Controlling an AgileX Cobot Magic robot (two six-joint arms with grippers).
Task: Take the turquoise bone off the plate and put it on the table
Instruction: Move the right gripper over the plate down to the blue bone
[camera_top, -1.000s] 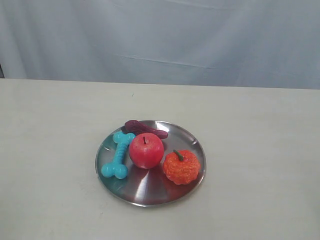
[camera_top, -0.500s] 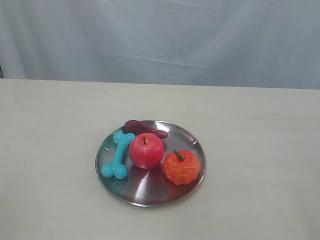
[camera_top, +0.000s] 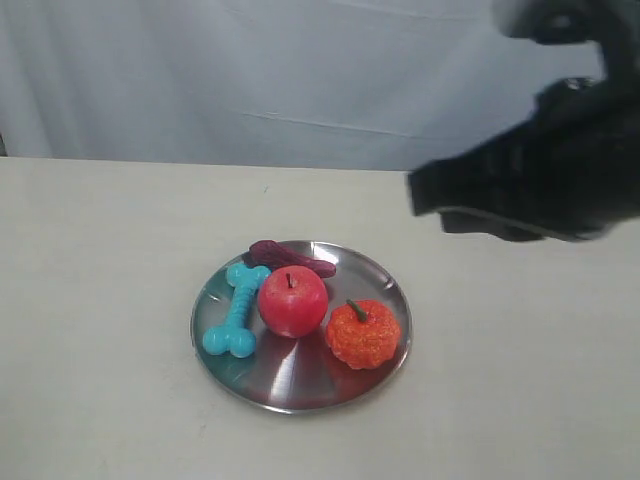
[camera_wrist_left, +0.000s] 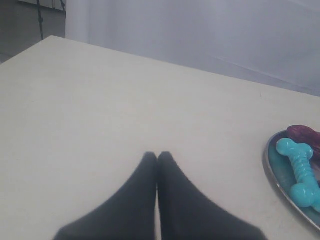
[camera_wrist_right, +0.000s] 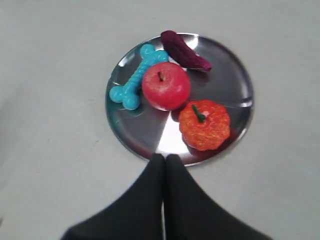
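Observation:
The turquoise bone (camera_top: 236, 311) lies on the left side of the silver plate (camera_top: 290, 378), beside a red apple (camera_top: 292, 300). The plate rests on the cream table (camera_top: 100, 300). My right gripper (camera_wrist_right: 165, 157) is shut and empty, high over the table to the right of the plate, with the bone (camera_wrist_right: 137, 77) beyond the apple from it. In the exterior view the right arm (camera_top: 540, 180) is a dark blur high at the right, well above the table. My left gripper (camera_wrist_left: 157, 155) is shut and empty over bare table, well apart from the bone (camera_wrist_left: 301, 171) at the plate's edge (camera_wrist_left: 270, 170).
An orange pumpkin-like fruit (camera_top: 362, 334) sits on the plate's right side, and a dark maroon elongated piece (camera_top: 290, 257) lies at its back, touching the bone's far end. A pale curtain (camera_top: 300, 70) hangs behind the table.
The right arm has come into the exterior view at the upper right, where nothing showed before. The bone, fruit and plate have not moved.

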